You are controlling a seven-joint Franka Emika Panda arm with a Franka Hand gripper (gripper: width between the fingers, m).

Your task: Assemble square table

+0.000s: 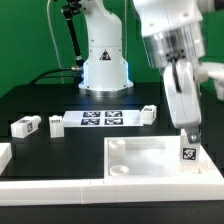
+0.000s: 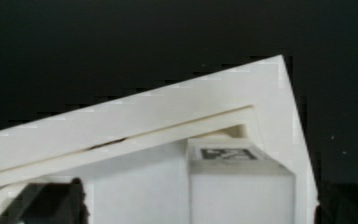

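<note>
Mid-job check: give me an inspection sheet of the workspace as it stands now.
Surface: black table; white border wall along the near edge.
Job's things: tabletop rim up; corner leg under the pincer; far-left leg, second leg and third leg lie loose.
Clutter: nothing seen; marker board lies flat.
Grippers: pincer over the corner leg; open, not gripping it.
Cables: dark cables behind the base.
Surroundings: arm base at the back.

Lying flat on the black table (image 1: 60, 150), toward the far side and near the middle: the marker board (image 1: 102, 118), thin, white, printed with several tags. Running along the near edge, from the exterior view's left to its right: a long low white border wall (image 1: 50, 188).
</note>
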